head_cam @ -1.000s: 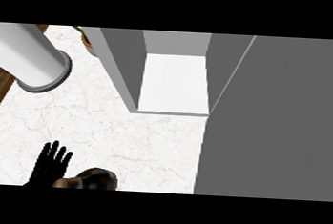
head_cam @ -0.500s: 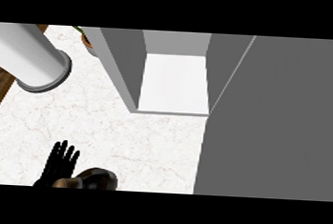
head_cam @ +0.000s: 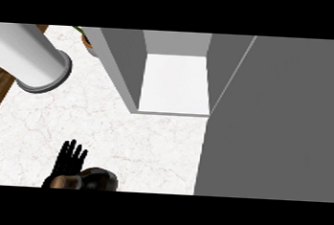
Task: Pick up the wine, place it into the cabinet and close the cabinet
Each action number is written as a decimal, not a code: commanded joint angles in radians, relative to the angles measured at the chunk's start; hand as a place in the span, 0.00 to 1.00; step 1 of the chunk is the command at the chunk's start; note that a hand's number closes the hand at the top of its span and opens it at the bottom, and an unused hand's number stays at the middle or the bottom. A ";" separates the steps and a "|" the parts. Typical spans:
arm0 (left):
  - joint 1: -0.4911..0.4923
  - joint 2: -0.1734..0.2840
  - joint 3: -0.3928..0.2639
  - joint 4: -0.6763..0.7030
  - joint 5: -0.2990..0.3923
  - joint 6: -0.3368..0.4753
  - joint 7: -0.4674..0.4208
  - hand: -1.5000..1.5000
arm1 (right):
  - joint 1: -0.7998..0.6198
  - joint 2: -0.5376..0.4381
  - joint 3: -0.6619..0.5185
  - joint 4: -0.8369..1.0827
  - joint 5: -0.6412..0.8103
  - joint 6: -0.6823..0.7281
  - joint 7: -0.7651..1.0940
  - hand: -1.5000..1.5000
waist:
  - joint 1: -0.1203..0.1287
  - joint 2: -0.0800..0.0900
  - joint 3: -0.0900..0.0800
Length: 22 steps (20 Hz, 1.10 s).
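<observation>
Black fingers of 1 hand (head_cam: 71,158), the left, stand straight and slightly spread at the lower left of the frame, just behind a dark round bottle top, the wine (head_cam: 95,178). They touch or nearly touch it without curling round it, likely lining up a grasp. White marble counter (head_cam: 147,137) stretches above. At upper centre the cabinet (head_cam: 175,83) stands open, its white shelf bare, its grey door (head_cam: 276,120) filling the right side. A white cylinder (head_cam: 27,54) stands at upper left.
</observation>
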 commanded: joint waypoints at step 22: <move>-0.199 0.119 -0.012 0.207 -0.158 -0.039 -0.283 1.00 | 0.008 0.004 -0.042 -0.084 -0.084 0.001 0.048 0.00 | -0.006 0.001 -0.001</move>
